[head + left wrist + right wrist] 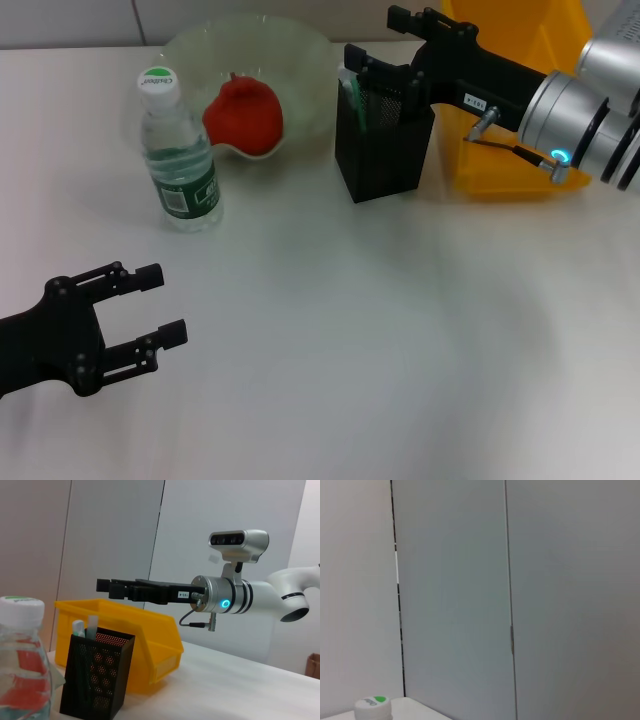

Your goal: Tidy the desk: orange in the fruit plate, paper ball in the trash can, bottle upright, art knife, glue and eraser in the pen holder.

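Observation:
The orange [243, 115] lies in the pale green fruit plate [200, 45] at the back. Beside it the bottle [180, 160] stands upright, its cap [372, 707] also showing in the right wrist view. The black mesh pen holder [385, 140] holds the green art knife [350, 90]; beside the knife [78, 627] a pale stick end, probably the glue [93, 622], pokes out. My right gripper [375, 40] hovers open just above the holder's rim, nothing between its fingers. My left gripper [165, 305] rests open at the desk's front left. Paper ball and eraser are out of view.
The yellow trash can [520, 100] stands just to the right of the pen holder, under my right arm. The white desk [380, 330] stretches bare from the holder to the front edge.

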`<state>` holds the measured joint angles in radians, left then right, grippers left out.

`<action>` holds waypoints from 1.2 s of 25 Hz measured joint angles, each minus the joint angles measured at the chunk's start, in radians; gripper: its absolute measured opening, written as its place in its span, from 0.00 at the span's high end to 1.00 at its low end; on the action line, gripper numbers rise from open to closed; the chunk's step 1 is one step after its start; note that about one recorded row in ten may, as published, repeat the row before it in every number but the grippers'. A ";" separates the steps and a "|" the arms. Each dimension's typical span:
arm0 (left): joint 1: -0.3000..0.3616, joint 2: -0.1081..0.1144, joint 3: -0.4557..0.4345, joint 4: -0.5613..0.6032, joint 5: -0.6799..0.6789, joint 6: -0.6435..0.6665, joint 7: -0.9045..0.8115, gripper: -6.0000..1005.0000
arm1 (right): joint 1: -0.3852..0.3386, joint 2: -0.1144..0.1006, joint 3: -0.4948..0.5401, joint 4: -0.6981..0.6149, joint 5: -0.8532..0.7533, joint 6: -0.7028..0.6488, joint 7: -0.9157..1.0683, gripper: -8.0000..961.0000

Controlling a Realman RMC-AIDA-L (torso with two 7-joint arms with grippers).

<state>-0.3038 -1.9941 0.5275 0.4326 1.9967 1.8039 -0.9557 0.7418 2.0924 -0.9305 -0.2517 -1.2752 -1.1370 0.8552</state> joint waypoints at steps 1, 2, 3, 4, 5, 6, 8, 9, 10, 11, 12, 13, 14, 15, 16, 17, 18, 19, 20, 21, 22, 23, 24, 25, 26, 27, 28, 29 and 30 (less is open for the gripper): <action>0.000 0.000 0.000 0.000 0.000 0.000 0.000 0.24 | -0.001 0.000 0.002 0.000 0.000 -0.003 0.000 0.21; 0.000 0.000 0.000 0.000 0.000 0.000 0.000 0.24 | -0.002 0.000 0.003 -0.002 0.000 -0.005 -0.001 0.20; 0.000 0.000 0.000 0.000 0.000 0.000 0.000 0.24 | -0.002 0.000 0.003 -0.002 0.000 -0.005 -0.001 0.19; 0.000 0.000 0.000 0.000 0.000 0.000 0.000 0.24 | -0.003 0.000 0.004 -0.002 0.001 -0.005 -0.001 0.18; 0.000 0.000 0.000 0.000 0.000 0.000 0.000 0.23 | -0.003 0.000 0.004 -0.002 0.001 -0.005 -0.001 0.17; 0.000 0.000 0.000 0.000 0.000 0.000 -0.001 0.23 | -0.003 0.000 0.005 -0.002 0.001 -0.006 -0.001 0.16; -0.001 0.000 0.001 0.000 0.000 0.000 -0.001 0.23 | -0.004 0.000 0.005 -0.004 0.002 -0.006 -0.001 0.15; -0.001 0.000 0.001 0.000 0.000 0.000 -0.001 0.23 | -0.007 -0.001 0.004 -0.005 0.004 -0.009 -0.001 0.14; -0.001 0.000 0.001 0.000 0.000 0.000 -0.001 0.23 | -0.007 -0.001 0.004 -0.005 0.004 -0.009 -0.001 0.14; -0.002 0.000 0.003 0.000 0.000 0.000 -0.001 0.23 | -0.009 -0.002 0.003 -0.005 0.006 -0.015 -0.001 0.14; -0.002 0.000 0.003 0.000 -0.001 0.000 -0.001 0.23 | -0.023 -0.007 -0.002 -0.008 0.007 -0.061 0.003 0.14; -0.002 0.000 0.003 0.000 -0.001 0.000 -0.001 0.23 | -0.023 -0.007 -0.002 -0.008 0.007 -0.061 0.003 0.14; -0.003 0.000 0.003 0.000 -0.001 0.000 -0.001 0.23 | -0.033 -0.010 -0.005 -0.011 0.007 -0.095 0.008 0.14; -0.007 -0.002 0.003 0.000 -0.002 0.000 -0.001 0.23 | -0.048 -0.012 -0.008 -0.024 0.003 -0.139 0.018 0.14; -0.013 -0.004 0.003 0.000 -0.002 0.000 -0.001 0.23 | -0.078 -0.014 -0.016 -0.058 -0.011 -0.203 0.044 0.14; -0.022 -0.008 0.003 -0.001 0.000 0.000 -0.002 0.23 | -0.114 -0.016 -0.025 -0.111 -0.046 -0.270 0.090 0.14; -0.022 -0.008 0.003 -0.001 0.000 0.000 -0.002 0.23 | -0.114 -0.016 -0.025 -0.111 -0.046 -0.270 0.090 0.14; -0.031 -0.009 0.004 -0.001 0.001 0.001 -0.003 0.23 | -0.140 -0.019 -0.030 -0.150 -0.077 -0.311 0.125 0.14; -0.038 -0.010 0.006 -0.001 0.003 0.001 -0.006 0.23 | -0.162 -0.022 -0.030 -0.187 -0.112 -0.350 0.157 0.14; -0.046 -0.012 0.010 -0.002 0.004 0.001 -0.011 0.23 | -0.182 -0.026 -0.028 -0.216 -0.145 -0.391 0.185 0.15; -0.059 -0.012 0.018 -0.002 0.005 0.000 -0.022 0.23 | -0.212 -0.036 -0.024 -0.255 -0.198 -0.464 0.214 0.15; -0.059 -0.012 0.018 -0.002 0.005 0.000 -0.022 0.23 | -0.212 -0.036 -0.024 -0.255 -0.198 -0.464 0.214 0.15; -0.066 -0.012 0.023 -0.002 0.005 0.000 -0.027 0.23 | -0.225 -0.043 -0.024 -0.267 -0.222 -0.500 0.224 0.15; -0.073 -0.012 0.030 -0.002 0.005 0.000 -0.034 0.23 | -0.235 -0.050 -0.023 -0.275 -0.242 -0.529 0.231 0.15; -0.077 -0.012 0.036 -0.001 0.005 0.000 -0.039 0.23 | -0.241 -0.059 -0.023 -0.278 -0.267 -0.556 0.237 0.14; -0.077 -0.012 0.036 -0.001 0.005 0.000 -0.039 0.23 | -0.246 -0.075 -0.022 -0.276 -0.314 -0.593 0.246 0.14; -0.096 -0.011 0.067 0.001 0.006 0.000 -0.062 0.23 | -0.246 -0.079 -0.022 -0.272 -0.342 -0.604 0.249 0.14; -0.096 -0.011 0.067 0.001 0.006 0.000 -0.062 0.23 | -0.246 -0.083 -0.021 -0.268 -0.368 -0.612 0.250 0.14; -0.104 -0.009 0.076 0.001 0.008 0.000 -0.069 0.23 | -0.245 -0.084 -0.021 -0.266 -0.391 -0.617 0.252 0.14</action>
<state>-0.4080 -2.0030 0.6035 0.4336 2.0044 1.8036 -1.0249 0.4972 2.0084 -0.9517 -0.5180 -1.6658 -1.7539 1.1069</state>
